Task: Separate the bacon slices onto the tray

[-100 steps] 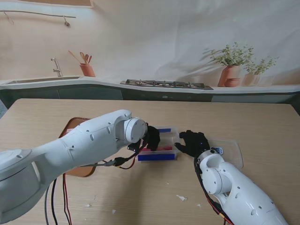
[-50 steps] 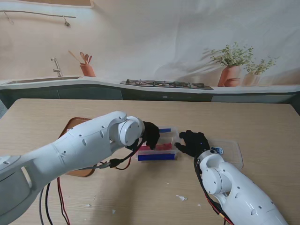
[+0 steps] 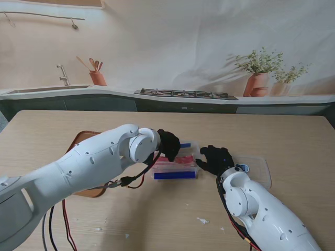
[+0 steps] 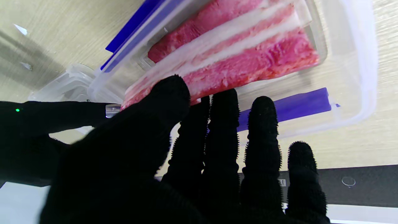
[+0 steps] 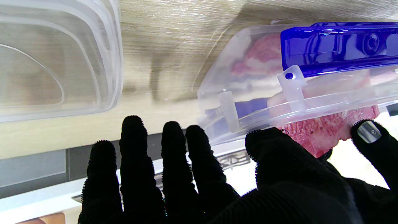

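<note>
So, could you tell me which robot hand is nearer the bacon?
Left. The left robot hand pinches the bacon; the right robot hand sits open beside the box.

Pink-and-white streaked bacon slices (image 4: 236,59) stacked in clear blue-clipped container (image 4: 351,62), brown tray (image 3: 78,142) left

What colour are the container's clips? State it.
Blue clips on the clear container; clearest in the right wrist view.

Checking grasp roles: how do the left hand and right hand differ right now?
Left hand pinches the end of a bacon slice in the clear container, thumb over fingers; right hand holds nothing, fingers spread beside that container. Left hand sits over the container; right hand sits between it and the clear lid. Both wear black gloves.
</note>
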`<action>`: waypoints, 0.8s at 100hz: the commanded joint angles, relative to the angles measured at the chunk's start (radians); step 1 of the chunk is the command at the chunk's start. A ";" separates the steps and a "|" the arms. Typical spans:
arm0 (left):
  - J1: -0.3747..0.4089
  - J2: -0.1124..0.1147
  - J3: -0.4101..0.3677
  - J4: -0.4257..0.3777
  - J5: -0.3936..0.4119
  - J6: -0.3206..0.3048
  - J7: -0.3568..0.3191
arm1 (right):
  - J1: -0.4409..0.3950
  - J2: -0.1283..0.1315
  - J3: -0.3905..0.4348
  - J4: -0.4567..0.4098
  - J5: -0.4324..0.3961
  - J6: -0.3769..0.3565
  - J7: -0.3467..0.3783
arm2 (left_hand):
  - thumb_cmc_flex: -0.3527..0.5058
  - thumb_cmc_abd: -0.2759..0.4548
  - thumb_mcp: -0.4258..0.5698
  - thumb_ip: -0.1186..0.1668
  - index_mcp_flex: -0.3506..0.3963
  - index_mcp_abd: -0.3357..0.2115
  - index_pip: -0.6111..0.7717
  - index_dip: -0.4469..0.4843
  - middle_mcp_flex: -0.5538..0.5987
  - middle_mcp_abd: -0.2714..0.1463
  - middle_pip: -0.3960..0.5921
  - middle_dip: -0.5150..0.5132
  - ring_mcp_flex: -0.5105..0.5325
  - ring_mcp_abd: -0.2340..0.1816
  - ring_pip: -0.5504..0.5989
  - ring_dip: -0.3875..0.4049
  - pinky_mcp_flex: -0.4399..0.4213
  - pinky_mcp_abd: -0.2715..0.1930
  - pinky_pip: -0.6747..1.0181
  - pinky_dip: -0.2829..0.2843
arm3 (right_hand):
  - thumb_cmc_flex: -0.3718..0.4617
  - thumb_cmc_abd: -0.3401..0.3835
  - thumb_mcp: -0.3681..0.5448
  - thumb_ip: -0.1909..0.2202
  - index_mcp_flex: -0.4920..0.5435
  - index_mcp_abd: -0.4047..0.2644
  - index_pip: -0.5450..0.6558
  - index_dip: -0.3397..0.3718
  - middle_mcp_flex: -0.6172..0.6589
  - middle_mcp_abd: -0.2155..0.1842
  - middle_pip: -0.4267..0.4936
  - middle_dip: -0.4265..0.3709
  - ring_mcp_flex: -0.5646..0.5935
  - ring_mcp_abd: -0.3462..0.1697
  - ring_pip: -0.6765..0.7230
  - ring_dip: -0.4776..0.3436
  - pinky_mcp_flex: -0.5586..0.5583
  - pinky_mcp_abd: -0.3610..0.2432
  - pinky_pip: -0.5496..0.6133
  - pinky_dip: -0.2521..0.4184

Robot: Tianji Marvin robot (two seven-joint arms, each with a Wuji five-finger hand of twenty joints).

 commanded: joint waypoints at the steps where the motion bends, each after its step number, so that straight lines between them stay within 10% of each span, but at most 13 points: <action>1: -0.001 0.006 -0.007 -0.013 -0.001 -0.003 -0.010 | -0.012 -0.007 -0.009 0.012 0.002 0.006 0.022 | 0.011 -0.016 0.073 0.032 0.007 -0.049 0.134 0.059 0.003 -0.017 0.005 0.024 -0.016 0.009 0.026 0.024 -0.023 0.031 -0.003 0.000 | 0.033 -0.001 0.014 0.046 0.005 -0.108 0.005 0.003 -0.012 -0.002 -0.011 -0.004 0.010 0.020 0.016 0.009 0.005 0.026 0.014 0.022; 80: 0.046 0.065 -0.105 -0.104 0.066 -0.077 0.011 | -0.012 -0.008 -0.008 0.013 0.001 0.005 0.019 | -0.034 -0.034 0.159 0.054 -0.032 -0.055 0.188 0.152 -0.006 -0.025 0.012 0.062 -0.025 0.006 0.025 0.040 -0.032 0.042 -0.027 0.008 | 0.034 0.000 0.014 0.046 0.004 -0.106 0.006 0.002 -0.011 0.000 -0.009 -0.003 0.009 0.020 0.017 0.009 0.005 0.026 0.014 0.021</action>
